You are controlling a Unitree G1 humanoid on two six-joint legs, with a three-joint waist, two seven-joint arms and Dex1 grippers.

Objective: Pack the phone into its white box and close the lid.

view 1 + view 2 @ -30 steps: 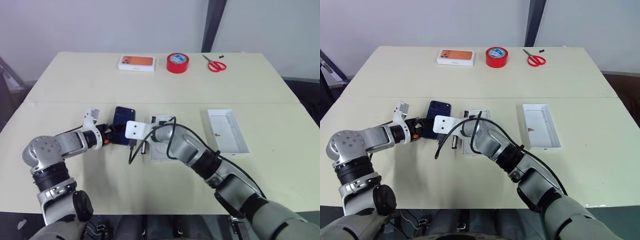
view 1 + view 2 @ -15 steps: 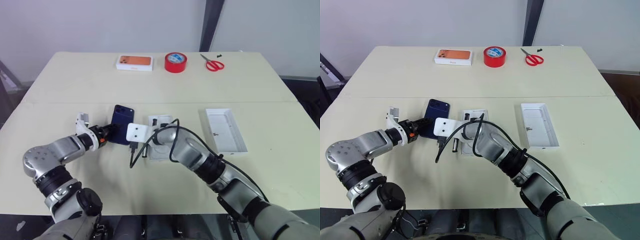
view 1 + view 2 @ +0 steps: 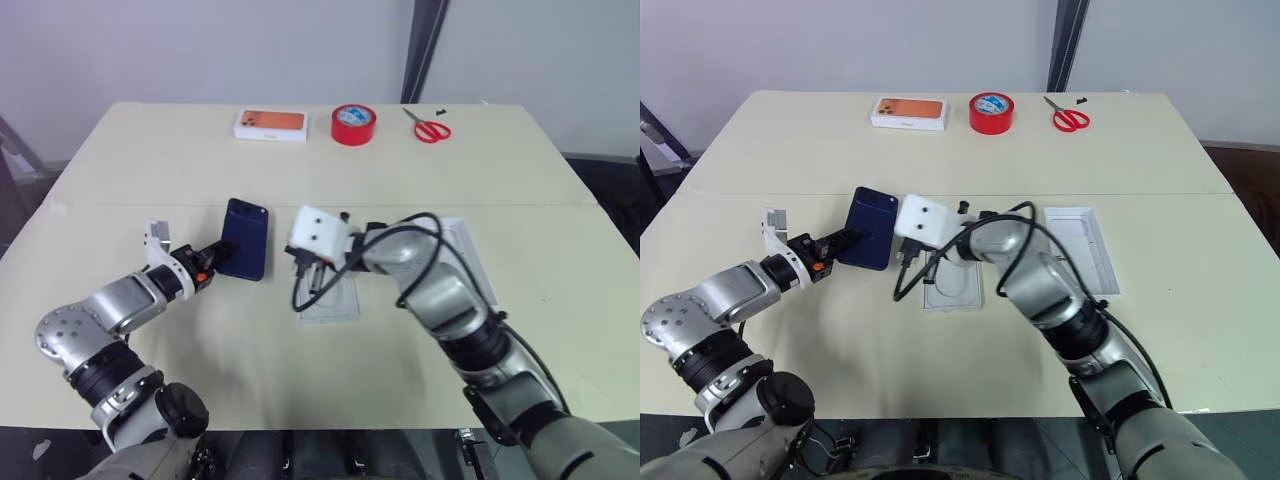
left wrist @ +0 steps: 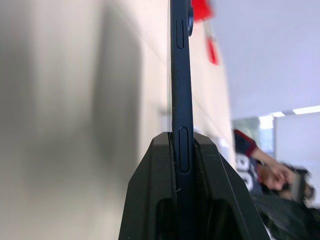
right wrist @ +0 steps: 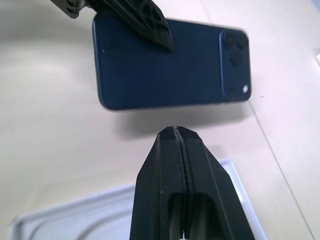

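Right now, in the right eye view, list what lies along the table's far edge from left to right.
Orange-picture box → red tape roll → red-handled scissors.

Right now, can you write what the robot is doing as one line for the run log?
left tool: shut on phone, lifted | right tool: shut, empty | box: open, empty | step: phone to box

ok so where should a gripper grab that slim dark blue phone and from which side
By its front and back, over one long side edge near the bottom end, away from the camera cluster, coming in from the robot's left. The slim dark blue phone is a thin slab, and the left gripper is shut on it this way, pads on front and back.
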